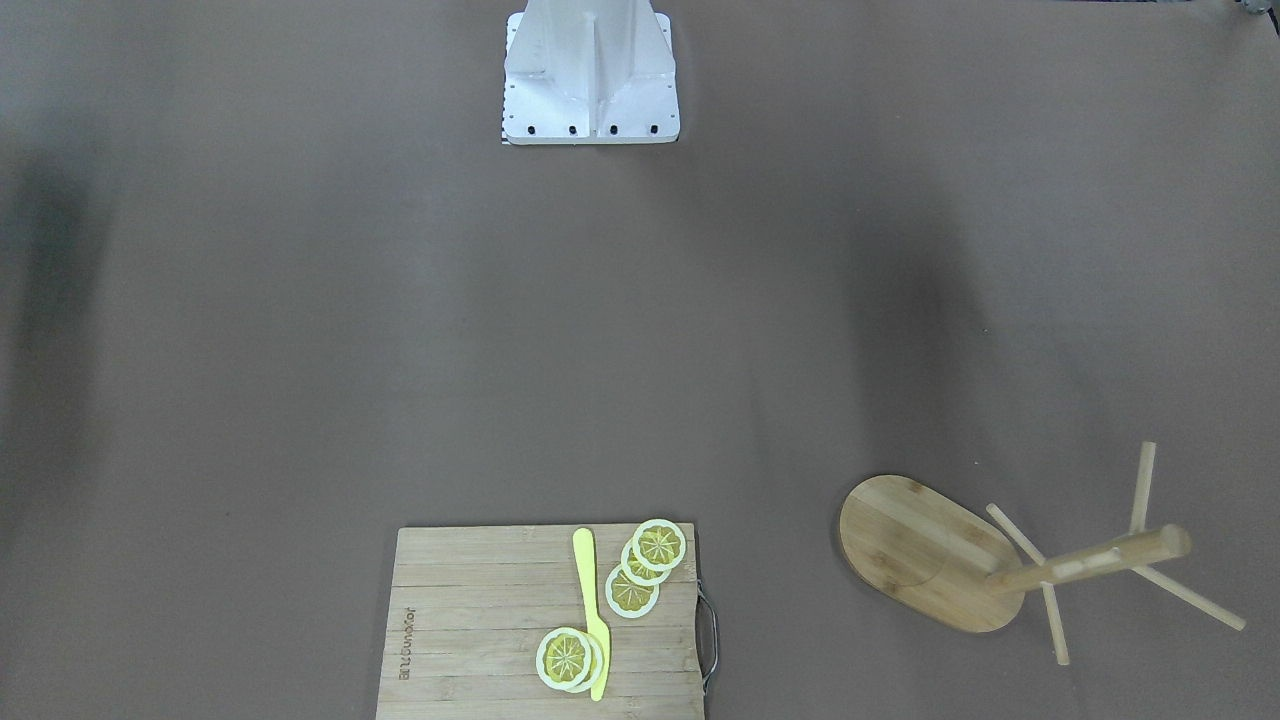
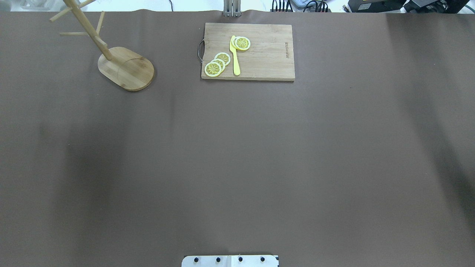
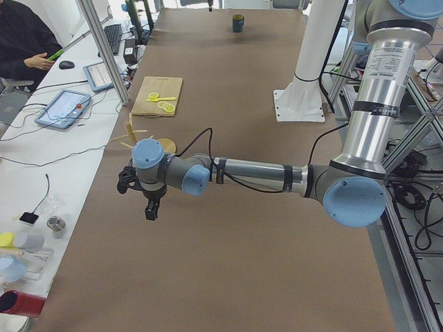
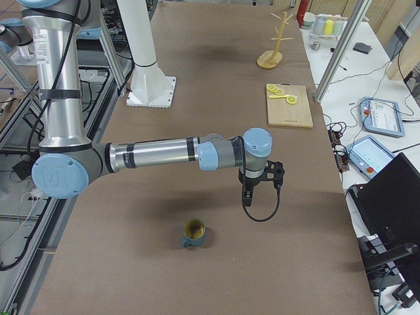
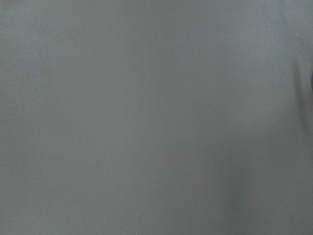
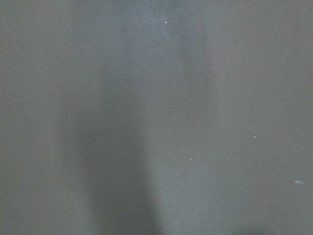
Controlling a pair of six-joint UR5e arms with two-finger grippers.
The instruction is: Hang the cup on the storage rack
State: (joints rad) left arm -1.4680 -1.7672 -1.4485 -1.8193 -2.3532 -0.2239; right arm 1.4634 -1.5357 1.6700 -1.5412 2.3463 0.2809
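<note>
Nearest the right-end camera, the cup (image 4: 194,233) stood upright on the surface (image 4: 216,98), near our right gripper (image 4: 247,197) and slightly robot-ward of it. The left gripper (image 3: 151,211) hung far off, toward the storage rack (image 4: 275,42). We could not tell whether either gripper was apart or together.

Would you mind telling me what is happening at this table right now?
Nothing is being handled yet. The left gripper and right gripper both hover above the table with nothing in them. It is not possible to tell whether their fingers are open or shut. The cup stands upright, untouched, not far from the right gripper. The rack stands at the far edge on the robot's left, with its pegs bare.
</note>
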